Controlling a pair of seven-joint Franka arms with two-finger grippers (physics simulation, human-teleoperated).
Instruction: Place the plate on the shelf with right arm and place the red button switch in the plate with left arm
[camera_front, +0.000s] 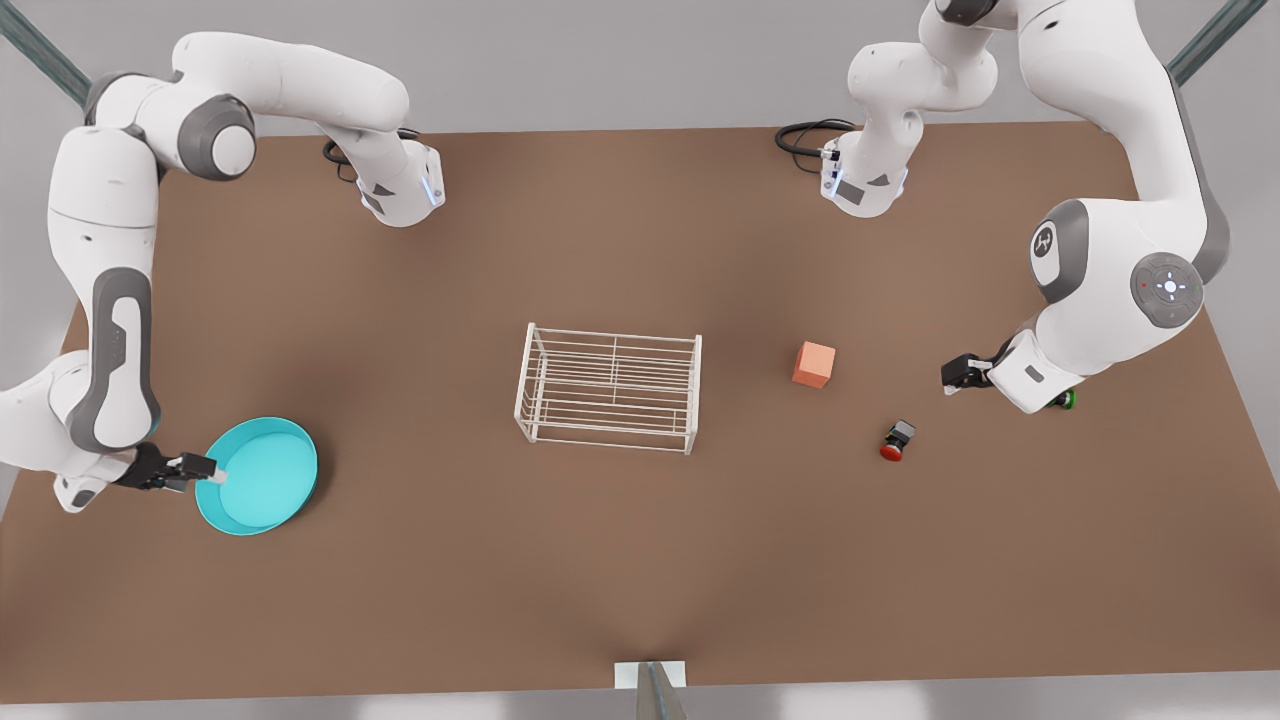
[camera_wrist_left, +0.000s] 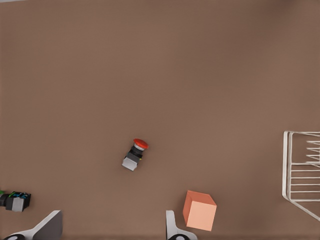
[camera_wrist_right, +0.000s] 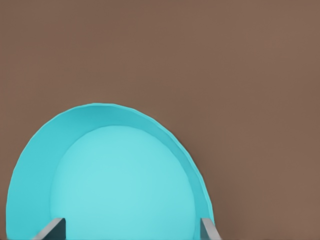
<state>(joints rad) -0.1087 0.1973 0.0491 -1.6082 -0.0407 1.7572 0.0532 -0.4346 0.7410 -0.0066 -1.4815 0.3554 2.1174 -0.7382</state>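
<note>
My right gripper (camera_front: 212, 470), fingers spread, straddles the plate (camera_front: 265, 480) rim, on the table well apart from the shelf (camera_front: 608, 388). My left gripper (camera_front: 948, 380) hangs open near the switch (camera_front: 896, 441).

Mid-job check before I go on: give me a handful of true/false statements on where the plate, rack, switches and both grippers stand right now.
1. The plate lies on the table, not on the shelf. True.
2. The right gripper is at the plate's rim, fingers open. True.
3. The red button switch is held in the left gripper. False: it lies on the table, apart from that gripper, whose fingers are open.
4. The orange cube sits on top of the shelf. False: it stands on the table between shelf and red switch.
5. The green button switch lies inside the plate. False: it lies on the table by the left arm.
</note>
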